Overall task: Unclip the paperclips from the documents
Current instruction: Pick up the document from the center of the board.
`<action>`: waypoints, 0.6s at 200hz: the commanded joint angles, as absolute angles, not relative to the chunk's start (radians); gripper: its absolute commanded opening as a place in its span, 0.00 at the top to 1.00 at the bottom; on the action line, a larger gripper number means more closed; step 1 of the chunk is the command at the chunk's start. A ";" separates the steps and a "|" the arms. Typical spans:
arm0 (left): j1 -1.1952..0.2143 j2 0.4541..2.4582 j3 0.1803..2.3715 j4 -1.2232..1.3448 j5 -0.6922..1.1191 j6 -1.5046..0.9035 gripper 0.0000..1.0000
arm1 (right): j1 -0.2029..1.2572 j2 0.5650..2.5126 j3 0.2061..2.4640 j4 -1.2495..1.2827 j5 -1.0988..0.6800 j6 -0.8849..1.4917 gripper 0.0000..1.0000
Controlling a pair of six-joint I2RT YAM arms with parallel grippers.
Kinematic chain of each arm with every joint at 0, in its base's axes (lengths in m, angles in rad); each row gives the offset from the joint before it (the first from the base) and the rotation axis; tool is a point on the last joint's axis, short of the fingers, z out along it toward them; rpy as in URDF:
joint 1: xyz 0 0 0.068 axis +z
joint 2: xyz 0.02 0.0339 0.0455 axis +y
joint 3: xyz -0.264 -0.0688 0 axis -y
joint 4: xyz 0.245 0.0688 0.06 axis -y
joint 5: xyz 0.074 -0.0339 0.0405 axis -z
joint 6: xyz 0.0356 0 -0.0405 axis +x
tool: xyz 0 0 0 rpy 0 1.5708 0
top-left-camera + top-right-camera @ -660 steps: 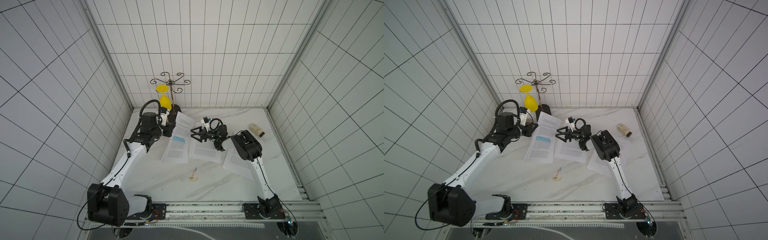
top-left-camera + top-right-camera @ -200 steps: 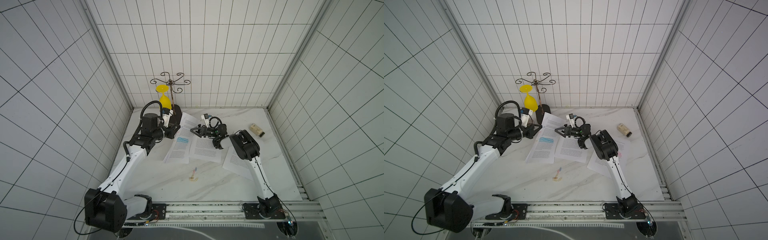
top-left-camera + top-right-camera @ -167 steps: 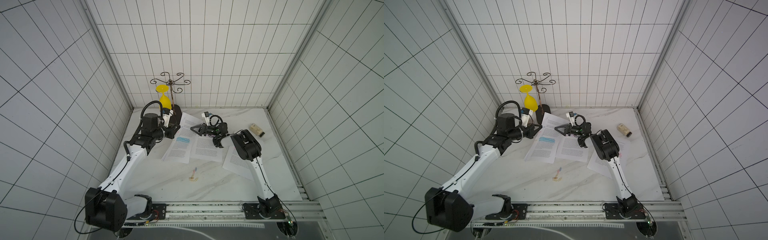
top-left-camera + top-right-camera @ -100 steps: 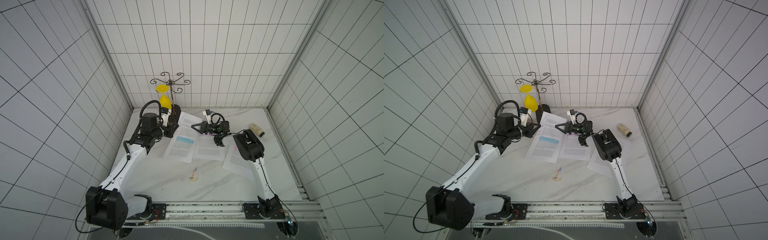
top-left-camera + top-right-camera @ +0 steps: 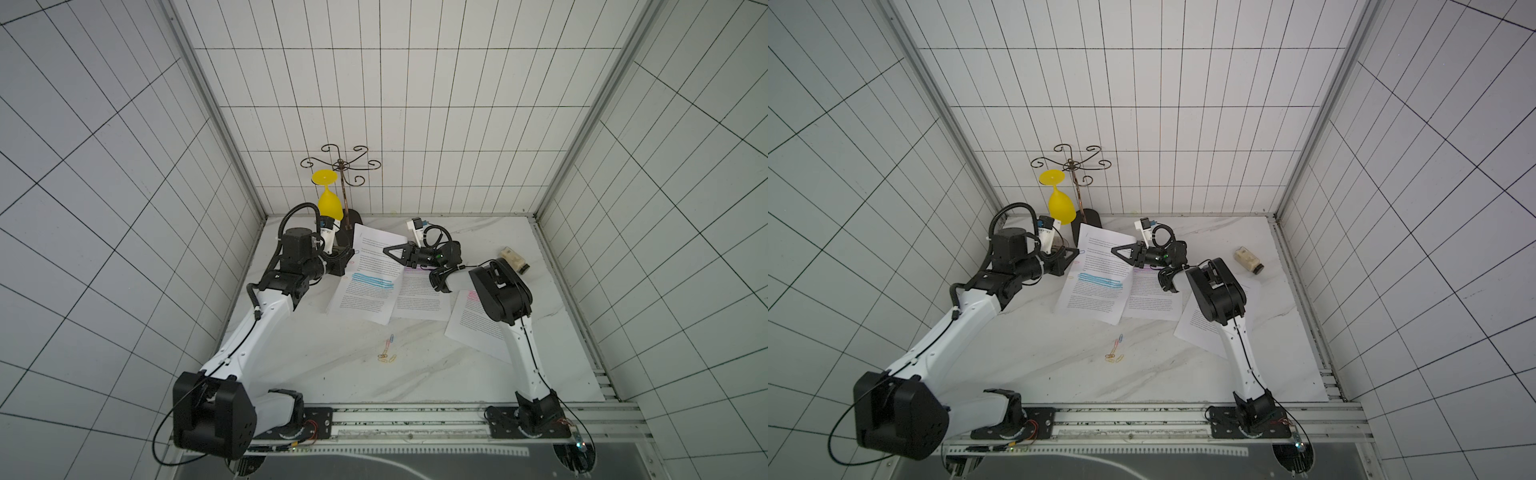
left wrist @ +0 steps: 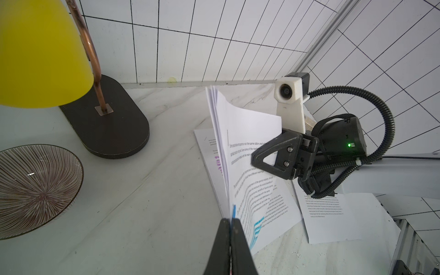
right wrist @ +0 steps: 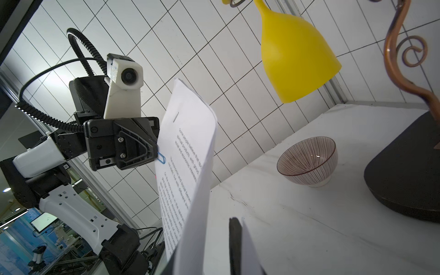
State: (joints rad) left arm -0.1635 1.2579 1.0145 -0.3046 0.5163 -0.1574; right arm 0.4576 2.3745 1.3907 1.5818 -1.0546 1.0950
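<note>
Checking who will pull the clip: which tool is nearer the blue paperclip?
Left. The left tool is shut on the blue paperclip at one edge of the document; the right tool is at the opposite edge.

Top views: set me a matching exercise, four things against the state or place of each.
Things:
1. blue-band document
2. paperclips
3. glass
4. bottle

States:
A. hanging upside down from the rack
B. lying on its side, apart from the papers
C. lifted, its edge in the shut left hand
D. loose on the bare table

Pairs: 1-C, 2-D, 3-A, 4-B
</note>
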 commanded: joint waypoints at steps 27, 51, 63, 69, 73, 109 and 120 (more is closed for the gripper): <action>-0.135 1.235 1.008 -0.296 0.503 -0.162 1.00 | 0.455 2.305 1.303 1.858 -1.043 1.105 0.43; -0.129 1.241 1.013 -0.295 0.499 -0.177 1.00 | 0.456 2.300 1.303 1.858 -1.047 1.130 0.43; -0.125 1.242 1.015 -0.291 0.499 -0.188 1.00 | 0.457 2.292 1.302 1.858 -1.052 1.135 0.43; -0.122 1.242 1.017 -0.287 0.499 -0.194 1.00 | 0.457 2.288 1.298 1.858 -1.053 1.136 0.43; -0.120 1.241 1.019 -0.285 0.500 -0.200 1.00 | 0.457 2.285 1.296 1.858 -1.054 1.137 0.43; -0.096 1.242 1.029 -0.246 0.521 -0.258 1.00 | 0.464 2.264 1.270 1.858 -1.057 1.149 0.43; -0.090 1.241 1.032 -0.236 0.523 -0.273 1.00 | 0.467 2.257 1.260 1.858 -1.057 1.154 0.42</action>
